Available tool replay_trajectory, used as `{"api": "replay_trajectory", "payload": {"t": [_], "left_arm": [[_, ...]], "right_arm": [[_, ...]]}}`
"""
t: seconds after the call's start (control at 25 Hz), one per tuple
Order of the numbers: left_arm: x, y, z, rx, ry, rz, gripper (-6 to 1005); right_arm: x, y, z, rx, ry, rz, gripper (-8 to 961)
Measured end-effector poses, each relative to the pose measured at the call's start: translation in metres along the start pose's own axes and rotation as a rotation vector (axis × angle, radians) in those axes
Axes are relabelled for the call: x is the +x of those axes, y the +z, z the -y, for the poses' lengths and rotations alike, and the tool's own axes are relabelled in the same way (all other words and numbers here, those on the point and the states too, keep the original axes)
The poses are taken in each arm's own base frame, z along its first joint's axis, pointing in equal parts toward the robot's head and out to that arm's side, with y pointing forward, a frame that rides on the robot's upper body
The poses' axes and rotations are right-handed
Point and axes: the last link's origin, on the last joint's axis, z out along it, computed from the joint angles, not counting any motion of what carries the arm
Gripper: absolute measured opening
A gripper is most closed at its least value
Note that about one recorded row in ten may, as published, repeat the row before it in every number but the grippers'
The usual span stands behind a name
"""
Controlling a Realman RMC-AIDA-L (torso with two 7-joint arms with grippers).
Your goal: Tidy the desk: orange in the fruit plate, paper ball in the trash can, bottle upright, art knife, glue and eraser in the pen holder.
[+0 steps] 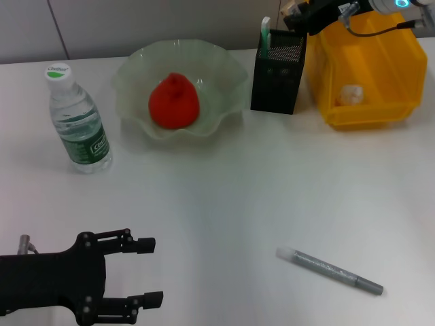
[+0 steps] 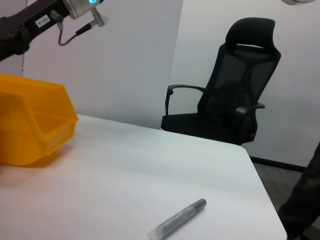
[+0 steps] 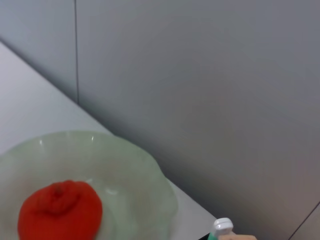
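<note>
Black mesh is where my right gripper (image 1: 293, 17) hangs, just above the far rim of the pen holder (image 1: 277, 71). Something tan shows at its tip, possibly the eraser (image 1: 291, 9), but I cannot tell whether the fingers are closed on it or already slack. A white-and-green stick (image 1: 264, 35) already leans out of the holder's near-left corner.

My worry is the drop. The holder's mouth is narrow and the gripper sits near its back edge, so a release slightly off could bounce the piece off the rim onto the table behind, or into the yellow trash can (image 1: 394, 51) standing just beside. A low sweep could also catch the tall pen holder and tip it toward the fruit plate (image 1: 132, 75).

Elsewhere the orange (image 1: 175, 100) lies in the plate, the paper ball (image 1: 350, 94) lies in the can, and the bottle (image 1: 77, 119) stands upright to the left. What I take for the art knife (image 1: 329, 271), a grey pen-shaped thing, lies alone on the near right of the table, well apart from everything.

My left gripper (image 1: 153, 272) rests low at the near left, fingers spread wide, holding nothing. Open table runs between it and the knife, though the left wrist view shows the table's right edge (image 2: 260, 185) near the knife, so a nudge could roll it off.
</note>
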Motion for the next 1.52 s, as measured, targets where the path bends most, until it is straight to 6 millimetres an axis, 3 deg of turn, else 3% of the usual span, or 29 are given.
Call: {"api": "replay_trajectory", "payload": {"t": [0.68, 1.04, 1.24, 1.52], "left_arm": [[0.002, 0.001, 0.002, -0.002, -0.003, 0.002, 781], [0.002, 0.001, 0.002, -0.002, -0.005, 0.002, 782], [0.002, 0.001, 0.002, -0.001, -0.006, 0.002, 782], [0.001, 0.001, 0.001, -0.002, -0.002, 0.0, 782]], "right_arm": [[0.014, 0.009, 0.003, 0.003, 0.046, -0.026, 253], [0.01, 0.005, 0.002, 0.005, 0.052, -0.014, 472], [-0.002, -0.014, -0.02, -0.068, 0.095, -0.082, 551], [-0.004, -0.032, -0.086, -0.173, 0.02, -0.392, 549]]}}
